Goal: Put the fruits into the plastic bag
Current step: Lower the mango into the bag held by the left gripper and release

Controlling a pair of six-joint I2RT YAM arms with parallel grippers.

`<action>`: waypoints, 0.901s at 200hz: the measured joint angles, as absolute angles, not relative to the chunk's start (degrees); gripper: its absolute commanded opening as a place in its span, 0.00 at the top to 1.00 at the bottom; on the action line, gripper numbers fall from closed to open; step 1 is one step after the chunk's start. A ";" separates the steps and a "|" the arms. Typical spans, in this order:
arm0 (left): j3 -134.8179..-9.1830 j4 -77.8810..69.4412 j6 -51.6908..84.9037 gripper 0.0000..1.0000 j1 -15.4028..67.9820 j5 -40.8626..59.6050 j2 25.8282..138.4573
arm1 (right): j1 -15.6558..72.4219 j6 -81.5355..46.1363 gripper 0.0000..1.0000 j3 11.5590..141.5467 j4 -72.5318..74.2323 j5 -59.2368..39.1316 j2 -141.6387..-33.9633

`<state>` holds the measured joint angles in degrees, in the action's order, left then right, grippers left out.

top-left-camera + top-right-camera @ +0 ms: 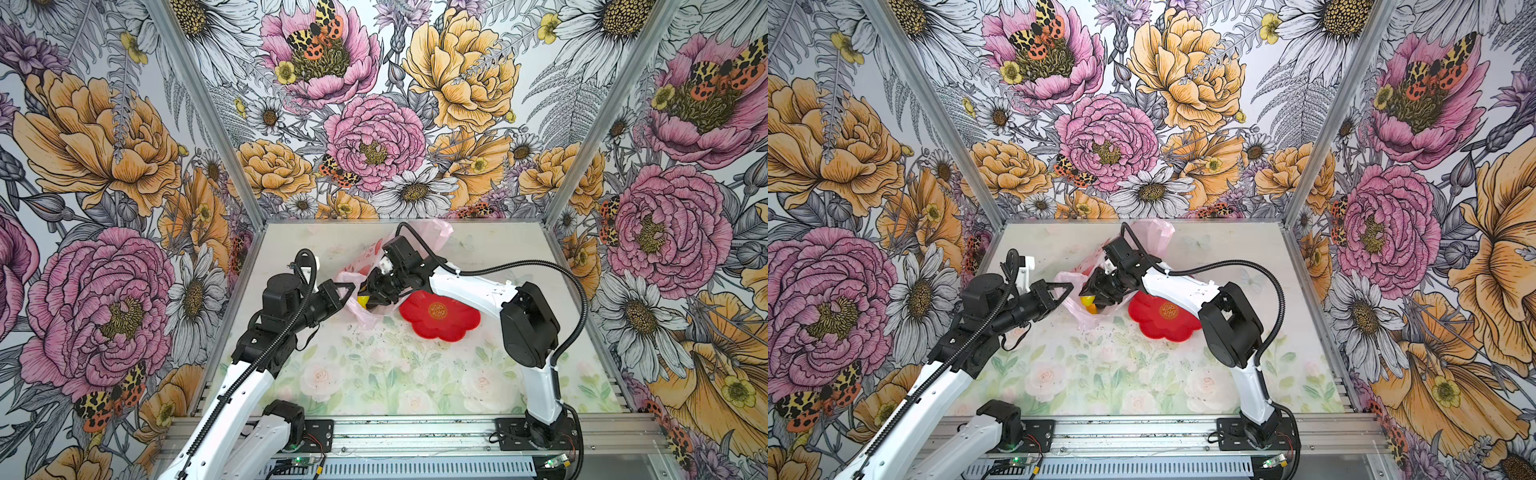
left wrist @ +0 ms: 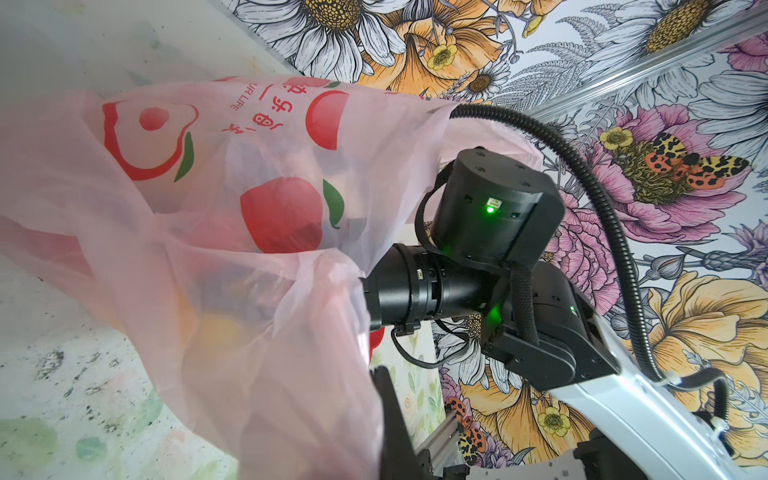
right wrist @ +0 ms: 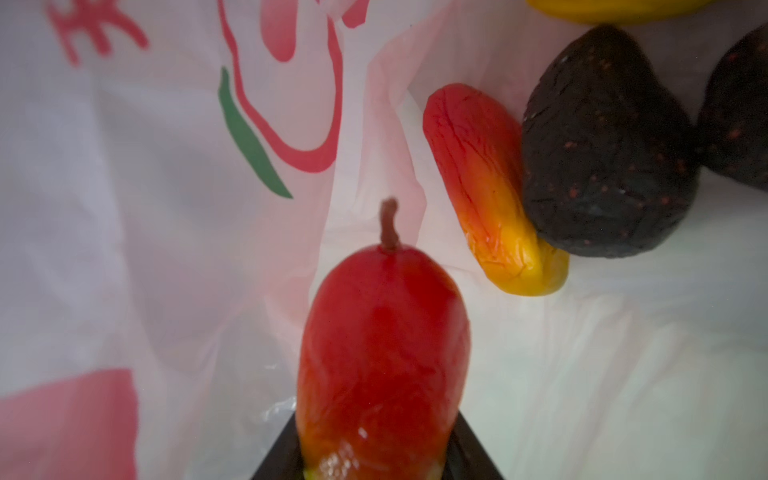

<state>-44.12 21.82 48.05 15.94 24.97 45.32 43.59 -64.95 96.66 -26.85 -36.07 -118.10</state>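
The pink plastic bag [image 1: 353,276] [image 1: 1073,277] lies at mid-table with its mouth held up. My left gripper [image 1: 350,287] [image 1: 1068,287] is shut on the bag's rim; in the left wrist view the bag [image 2: 199,216] drapes over the gripper [image 2: 370,386] and hides one finger. My right gripper [image 1: 371,297] [image 1: 1096,297] reaches into the bag's mouth. It [image 3: 380,451] is shut on a red mango [image 3: 382,349] with a brown stem. Inside lie a red-yellow mango [image 3: 486,195], two dark avocados [image 3: 602,145] [image 3: 739,116] and a yellow fruit [image 3: 615,8] [image 1: 363,300].
An empty red flower-shaped plate [image 1: 440,318] [image 1: 1163,318] lies just right of the bag, under the right forearm. Floral walls close in the table on three sides. The right arm's wrist [image 2: 490,216] sits close beside the bag.
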 measured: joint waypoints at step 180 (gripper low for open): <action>-43.94 22.96 48.10 1.00 15.46 24.95 43.11 | 43.59 -64.86 0.47 97.78 -26.89 -37.65 -122.76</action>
